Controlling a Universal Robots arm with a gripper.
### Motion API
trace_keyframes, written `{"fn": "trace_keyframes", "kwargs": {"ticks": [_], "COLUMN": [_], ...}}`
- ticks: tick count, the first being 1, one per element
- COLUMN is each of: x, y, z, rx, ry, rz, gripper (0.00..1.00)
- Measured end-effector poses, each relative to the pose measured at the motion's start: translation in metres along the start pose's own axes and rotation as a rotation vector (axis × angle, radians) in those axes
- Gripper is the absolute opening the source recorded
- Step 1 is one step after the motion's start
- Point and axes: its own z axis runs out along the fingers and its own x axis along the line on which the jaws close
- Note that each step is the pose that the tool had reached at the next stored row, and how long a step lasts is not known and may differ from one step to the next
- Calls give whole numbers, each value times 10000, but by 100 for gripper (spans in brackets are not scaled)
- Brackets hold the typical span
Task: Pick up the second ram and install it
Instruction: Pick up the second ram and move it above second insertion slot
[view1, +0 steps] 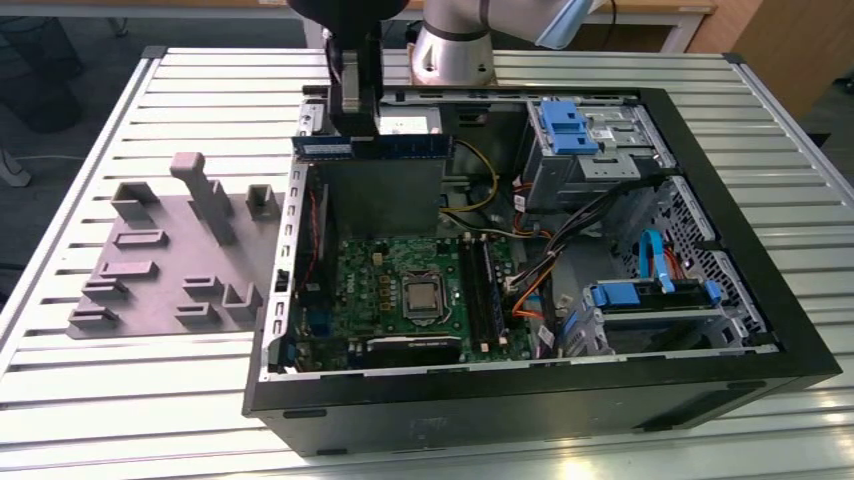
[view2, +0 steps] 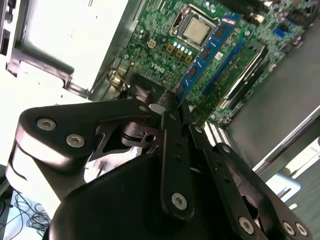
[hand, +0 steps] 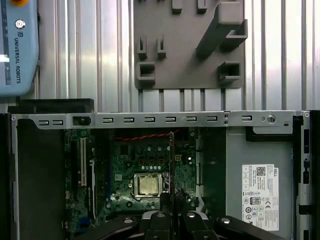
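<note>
The ram (view1: 387, 147) hangs over the upper-left part of the open case (view1: 794, 345), in the upper middle of the exterior view. The gripper (view1: 355, 130) has its jaws pressed together on the ram, pinching it nearer the end toward the exterior view's left. The ram stands on its long edge, and its long axis runs level, left to right across that view.

The case lies on a ribbed metal table (view1: 160, 400), and a grey tray (view1: 154, 300) sits just beside it on the exterior view's left. Dark floor shows past the table's upper-left corner.

The second wrist view shows the ram's blue face and dark chips (view2: 205, 55), reaching away from the gripper (view2: 170, 102) over the motherboard (view2: 150, 45). In the first wrist view the ram (hand: 171, 160) is edge-on, a thin line beside the processor (hand: 148, 185).
</note>
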Motion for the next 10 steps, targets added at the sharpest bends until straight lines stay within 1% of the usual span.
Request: {"fn": "trace_keyframes", "kwargs": {"ticks": [10], "x": [-8], "y": [-263], "z": [3], "rx": [-1], "ry": [1], "rz": [1], "gripper": [14]}}
